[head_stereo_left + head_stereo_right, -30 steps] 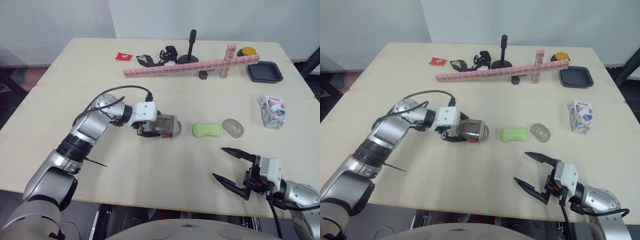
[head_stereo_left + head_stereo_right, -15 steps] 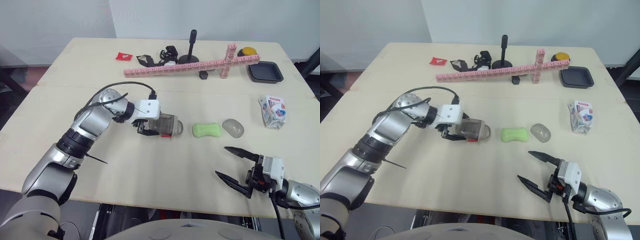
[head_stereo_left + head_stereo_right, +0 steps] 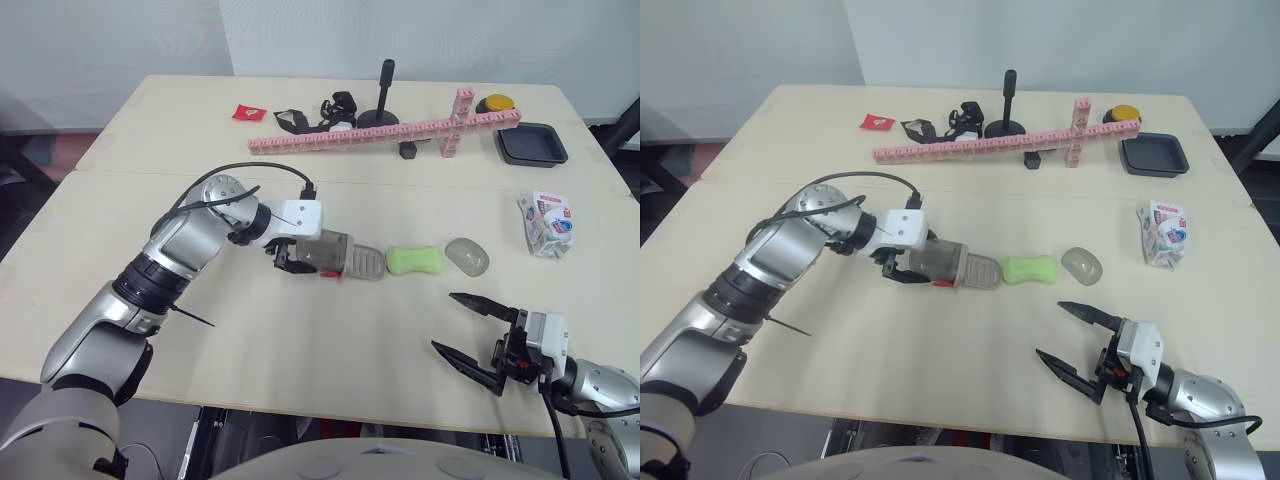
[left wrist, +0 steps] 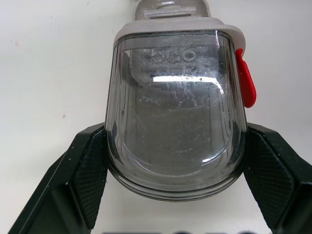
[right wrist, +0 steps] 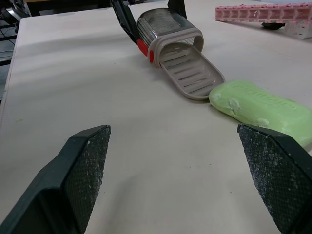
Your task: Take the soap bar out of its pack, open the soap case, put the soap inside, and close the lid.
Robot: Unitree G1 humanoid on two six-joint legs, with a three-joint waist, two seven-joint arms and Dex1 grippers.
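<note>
Soap case (image 3: 335, 258) is gripped by its clear cover in left end effector (image 4: 176, 170). Ribbed tray (image 5: 192, 73) is slid out, tip just beside soap bar (image 3: 414, 260) on tabletop (image 3: 300, 340). Right end effector (image 3: 441, 320) is spread wide, empty. Case is best held level and steady while soap is fetched.

The soap case (image 4: 175, 112) and the soap bar (image 5: 263, 109) run off my wrist views' edges; print on the pack (image 3: 546, 222) is unreadably small.
</note>
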